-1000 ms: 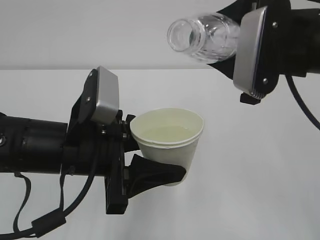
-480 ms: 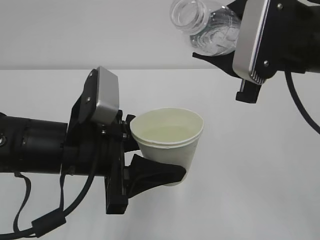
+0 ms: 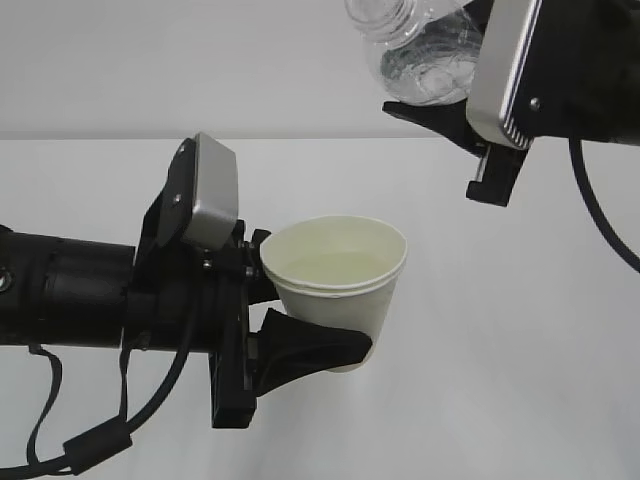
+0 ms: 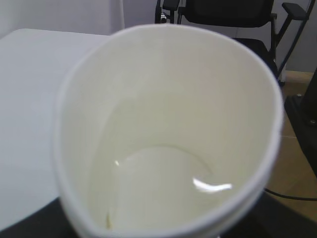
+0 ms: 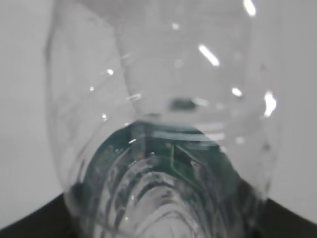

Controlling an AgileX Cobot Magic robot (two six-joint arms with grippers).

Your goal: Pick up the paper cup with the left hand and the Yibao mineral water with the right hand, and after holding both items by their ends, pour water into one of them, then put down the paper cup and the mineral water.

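Nearest to me is my left hand (image 3: 300, 330), reaching in level from the left edge of the exterior view, its grey block (image 3: 212, 192) tilted on top of the black body. Its jaws are clamped around the paper cup (image 3: 338, 285): one black finger (image 3: 315, 348) wraps under the lower wall and the other goes behind the cup on its far-left side. The cup stands upright, held up off the white tabletop (image 3: 500, 360), and it looks like two cups nested, with a second rim line showing under the first. My left wrist view looks at a slant into the cup (image 4: 168, 134); a shallow pool of clear liquid lies on its bottom, with a bright glint on the surface. Past the cup's rim in that view I see the tabletop (image 4: 29, 74) on the left and a dark office chair (image 4: 233, 15) on the floor beyond its far edge. Higher and farther right, my right hand (image 3: 440, 105) comes in from the top right corner, jaws closed on the Yibao mineral water (image 3: 420, 50). The bottle is above and to the right of the cup, well apart from it, mouth pointing up-left and partly cut off by the frame. My right wrist view shows the clear ribbed bottle (image 5: 158, 124) close up, the green label (image 5: 183, 163) seen through the plastic.
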